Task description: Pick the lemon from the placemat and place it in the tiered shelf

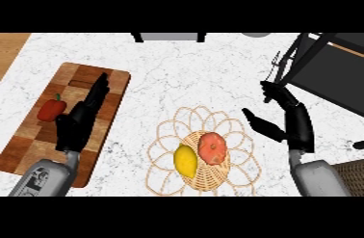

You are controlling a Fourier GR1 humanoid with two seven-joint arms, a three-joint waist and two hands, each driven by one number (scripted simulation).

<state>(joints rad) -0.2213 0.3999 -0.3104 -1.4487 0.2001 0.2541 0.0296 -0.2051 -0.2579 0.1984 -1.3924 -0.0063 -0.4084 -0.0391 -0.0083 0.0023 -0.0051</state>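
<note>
Yellow lemon (186,161) sits on the woven placemat (165,140) touching a red-orange fruit (213,148); our right hand (290,121), released, hovers right of it, so we risk nudging or grasping that neighbour; left hand (80,117) rests released.

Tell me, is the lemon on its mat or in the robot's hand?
On the mat: the lemon lies on the woven placemat; the open right hand is apart from it.

Woven wicker placemat (204,181), wooden cutting board (43,136), white marble counter (177,68), matt black shelf (331,73)
</note>
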